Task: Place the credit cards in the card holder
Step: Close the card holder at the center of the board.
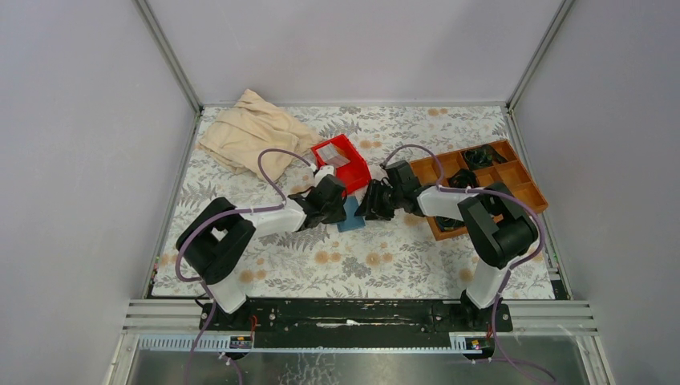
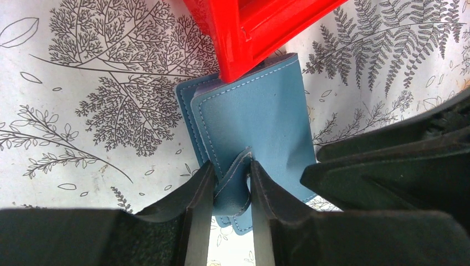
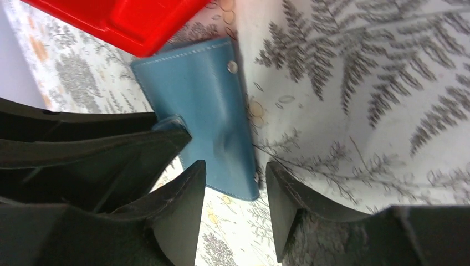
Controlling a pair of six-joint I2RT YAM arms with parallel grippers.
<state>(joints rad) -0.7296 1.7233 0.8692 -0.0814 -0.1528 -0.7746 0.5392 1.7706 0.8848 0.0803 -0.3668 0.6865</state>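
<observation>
**A:** Where's the wallet [image 2: 260, 105]?

**B:** Flat on the table [image 1: 265, 265], folded shut by the look of it. One end touches the corner of the red bin [image 2: 249, 27], and it lies between the 2 grippers.

**A:** Who has it?

**B:** The left gripper [image 2: 231, 172] is pinched on its small clasp tab. The right gripper [image 3: 235, 169] hovers over the wallet's near edge, jaws apart, gripping nothing.

**A:** Which step, then?

**B:** Opening the wallet, I'd say. The cards [image 1: 336, 158] may be that pale flat thing in the bin, but it's too small to be sure.

**A:** Next?

**B:** The right fingers must catch only the top flap and fold it back. Grab both layers and the whole wallet lifts.
</observation>
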